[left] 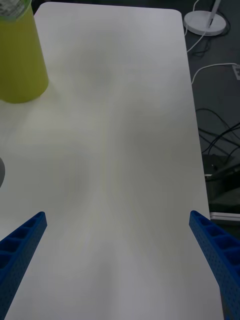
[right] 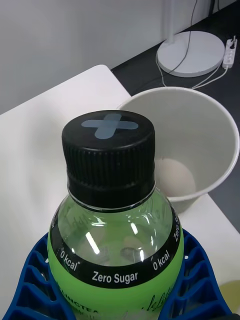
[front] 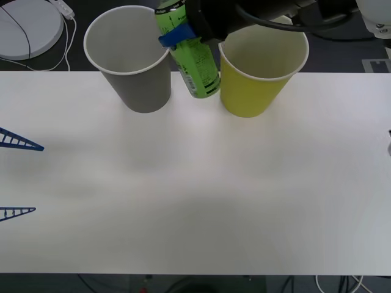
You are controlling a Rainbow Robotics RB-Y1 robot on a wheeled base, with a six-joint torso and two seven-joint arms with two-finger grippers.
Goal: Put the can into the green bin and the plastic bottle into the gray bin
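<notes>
My right gripper (front: 183, 33) is shut on the plastic bottle (front: 194, 61), bright green with a black cap (right: 110, 150). It hangs tilted above the table's far side, between the gray bin (front: 143, 88) and the green bin (front: 253, 91). In the right wrist view the blue fingers (right: 30, 280) clasp the bottle's body, and the gray bin's (right: 205, 125) open mouth lies just beyond the cap. My left gripper (front: 18, 177) stands open and empty at the table's left edge. Its wrist view takes in the green bin (left: 20, 60) and a bit of the bottle (left: 15, 7). The can is out of view.
Both bins stand upright near the far edge of the white table (front: 195, 201). A white round lamp base (front: 27, 27) with cables sits on the dark floor behind the table's left end. More cables (left: 215, 135) lie on the floor beside the table.
</notes>
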